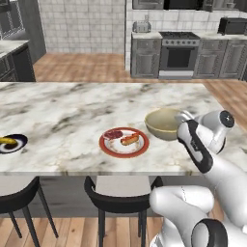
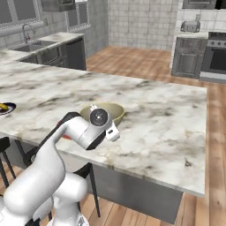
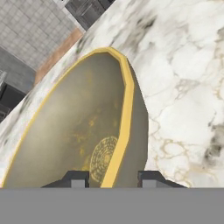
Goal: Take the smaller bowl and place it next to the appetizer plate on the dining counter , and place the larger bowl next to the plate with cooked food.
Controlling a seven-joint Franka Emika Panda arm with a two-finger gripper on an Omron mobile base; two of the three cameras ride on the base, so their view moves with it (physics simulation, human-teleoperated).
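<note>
One larger bowl (image 3: 83, 131): tan, yellow-rimmed, its rim between the tool's (image 3: 111, 177) fingertips.

1. The larger bowl (image 1: 163, 123) has its right side covered by the arm in the left base view; in the right base view the wrist hides the bowl's (image 2: 110, 112) near wall and left part.
2. In the hand view the bowl's (image 3: 78, 131) lower portion is hidden behind the gripper, but its inner floor can be seen.
3. The appetizer plate (image 1: 13, 143) is cut by the left edge in the left base view, and in the right base view (image 2: 6, 108) too.
4. The plate with cooked food (image 2: 66, 136) shows as just a red sliver behind the arm in the right base view.
5. The gripper (image 3: 112, 178) shows as two tips either side of the bowl's rim; contact cannot be judged.
</note>
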